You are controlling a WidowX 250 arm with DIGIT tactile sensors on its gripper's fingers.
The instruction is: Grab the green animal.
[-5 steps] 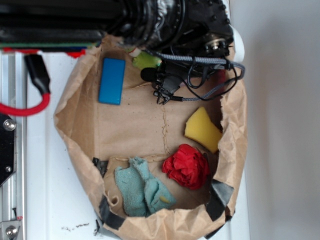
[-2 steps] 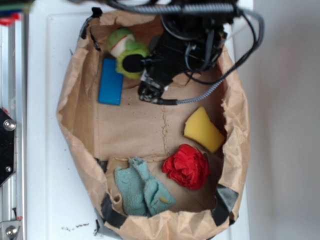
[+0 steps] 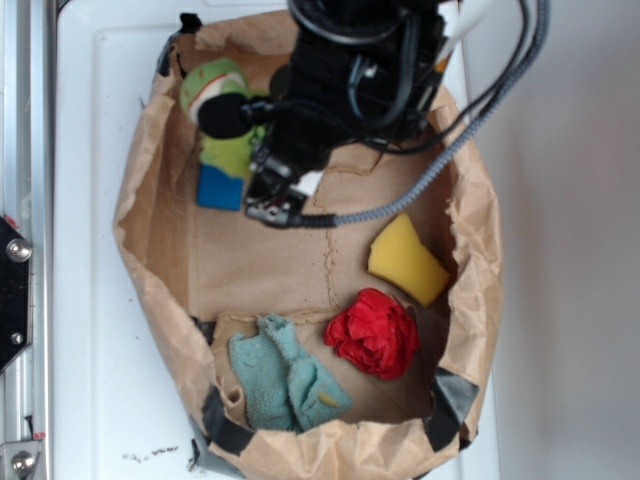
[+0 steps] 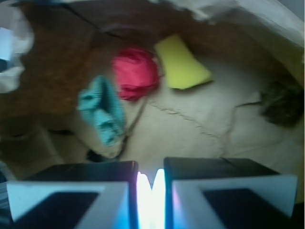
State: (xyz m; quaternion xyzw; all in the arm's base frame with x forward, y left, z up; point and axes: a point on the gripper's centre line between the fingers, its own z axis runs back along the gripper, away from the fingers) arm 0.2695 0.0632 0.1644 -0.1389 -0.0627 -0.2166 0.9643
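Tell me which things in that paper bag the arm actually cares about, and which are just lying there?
Part of the job:
green toy frog, at the bag's far left end
gripper, above the blue block; fingers nearly together in the wrist view

Just lying about:
blue block
yellow sponge
red cloth bundle
teal cloth
paper bag holding everything

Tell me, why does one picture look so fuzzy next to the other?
Wrist view: soft and smeared throughout, with white glare between the pincer fingers; the red bundle has no crisp edges. Exterior view: sharp and evenly lit, the paper bag creases clear.
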